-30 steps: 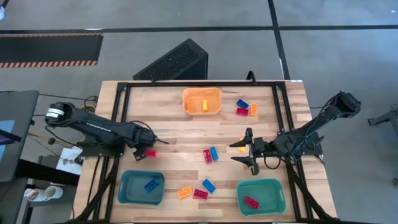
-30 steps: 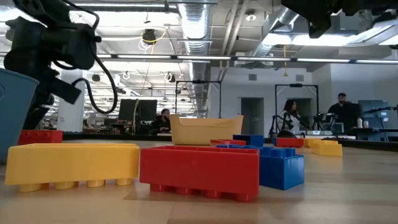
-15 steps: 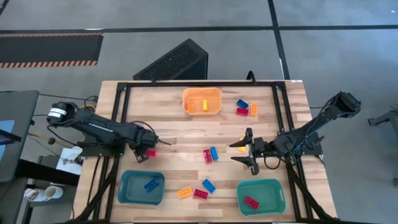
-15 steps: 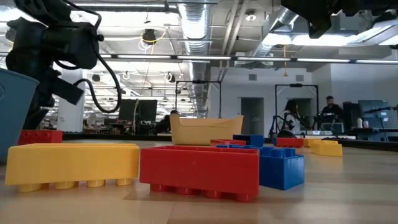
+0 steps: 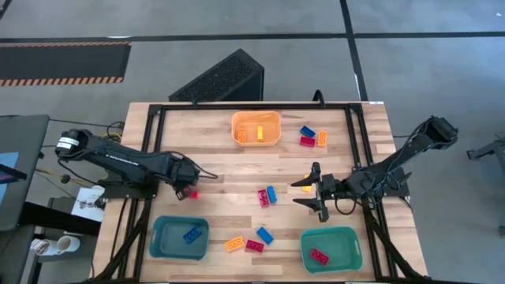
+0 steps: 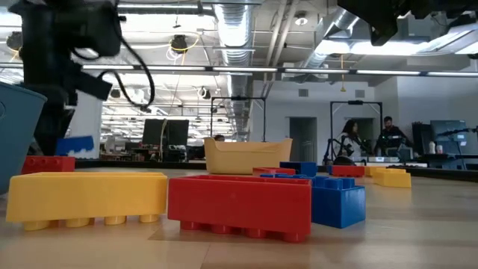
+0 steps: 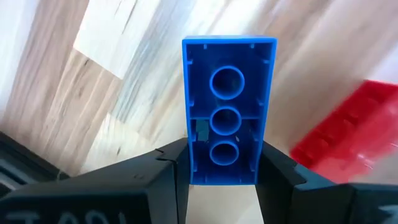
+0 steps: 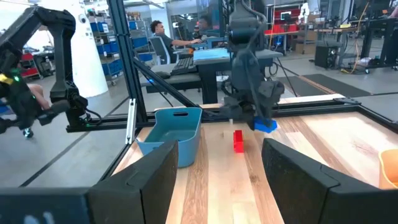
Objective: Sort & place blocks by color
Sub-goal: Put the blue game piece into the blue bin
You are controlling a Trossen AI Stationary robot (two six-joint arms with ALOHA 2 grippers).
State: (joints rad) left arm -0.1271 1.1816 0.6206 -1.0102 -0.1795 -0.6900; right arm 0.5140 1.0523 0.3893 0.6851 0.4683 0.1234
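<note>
Left pincer is clamped on a blue block, lifted just off the desk above a red block. Pick looks done; next comes the carry to the teal bin already holding blue, release over it. Right pincer waits mid-desk, spread wide, empty.
</note>
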